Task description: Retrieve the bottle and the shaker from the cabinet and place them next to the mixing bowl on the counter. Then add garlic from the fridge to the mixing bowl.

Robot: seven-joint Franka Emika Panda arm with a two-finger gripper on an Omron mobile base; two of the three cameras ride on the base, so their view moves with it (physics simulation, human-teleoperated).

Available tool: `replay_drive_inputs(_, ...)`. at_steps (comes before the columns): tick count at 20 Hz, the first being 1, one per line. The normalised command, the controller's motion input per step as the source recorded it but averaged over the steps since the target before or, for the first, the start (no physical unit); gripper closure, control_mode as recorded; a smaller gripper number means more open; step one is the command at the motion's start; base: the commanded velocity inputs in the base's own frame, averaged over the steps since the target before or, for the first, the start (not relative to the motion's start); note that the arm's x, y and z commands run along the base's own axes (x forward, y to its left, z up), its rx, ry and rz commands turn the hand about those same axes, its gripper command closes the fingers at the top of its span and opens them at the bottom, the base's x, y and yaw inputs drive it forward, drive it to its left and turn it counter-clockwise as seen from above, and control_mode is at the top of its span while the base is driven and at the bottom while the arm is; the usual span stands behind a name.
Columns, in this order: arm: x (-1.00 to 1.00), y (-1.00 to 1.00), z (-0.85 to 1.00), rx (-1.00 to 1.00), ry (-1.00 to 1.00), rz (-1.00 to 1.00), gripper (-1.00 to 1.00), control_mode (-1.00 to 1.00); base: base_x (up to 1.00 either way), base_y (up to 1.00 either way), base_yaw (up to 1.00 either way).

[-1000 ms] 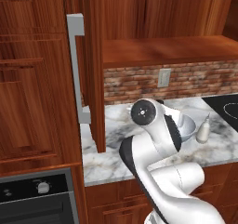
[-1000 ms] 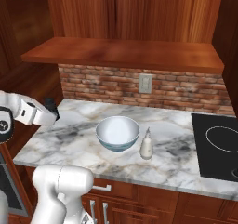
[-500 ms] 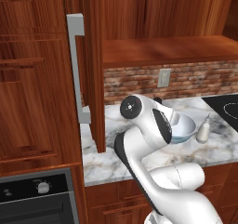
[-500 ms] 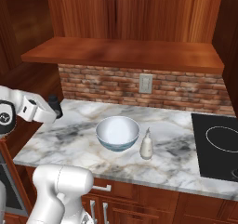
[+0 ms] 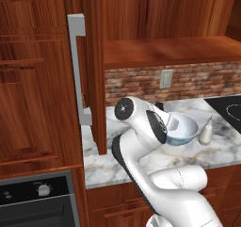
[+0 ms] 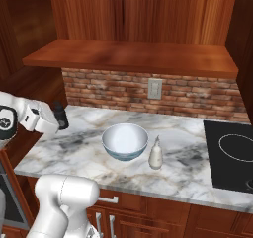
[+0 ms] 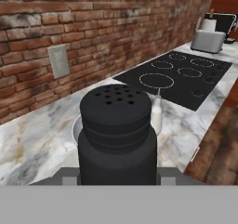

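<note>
The gripper (image 6: 61, 117) is clamped on the shaker (image 7: 117, 134), a squat black cylinder with a ring of holes in its domed top; in the hand view it stands upright between the 2 fingers and blocks most of the foreground. From the right base view the dark shaker sits at the end of the white arm, held above the left end of the counter (image 6: 197, 168), just in front of the brick backsplash (image 6: 108, 91).

Beyond it, further right on the marble, the mixing bowl (image 6: 124, 140) rests with its white inside facing up. The bottle (image 6: 155, 153) stands upright just beside the bowl's right side, close to it but whether they touch I cannot tell. In the hand view the bottle's thin neck (image 7: 156, 111) peeks out to the right of the shaker.

Further along is the black cooktop (image 6: 231, 155) with its white rings, and a grey toaster (image 7: 208, 41) at the far end. On the wall is a pale outlet plate (image 6: 154, 88). The cabinet (image 5: 96, 70) door stands open on the left, its grey bar handle (image 5: 75, 75) facing the room
</note>
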Motion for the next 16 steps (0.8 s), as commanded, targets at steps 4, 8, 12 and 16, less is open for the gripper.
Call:
replay_drive_inputs(4, 0.1, -0.17, -0.61, 0.0, 0.0, -0.02, 1.0, -1.0, 0.0, 0.0, 0.0)
replay_drive_inputs(8, 0.07, -0.26, -0.53, 0.0, 0.0, 0.0, 1.0, -1.0, 0.0, 0.0, 0.0)
replay_drive_inputs(12, 0.0, -0.13, -0.38, 0.05, 0.0, -0.01, 1.0, -1.0, 0.0, 0.0, 0.0)
replay_drive_inputs(16, 0.05, 0.0, -0.29, 0.02, 0.0, -0.04, 1.0, -1.0, 0.0, 0.0, 0.0)
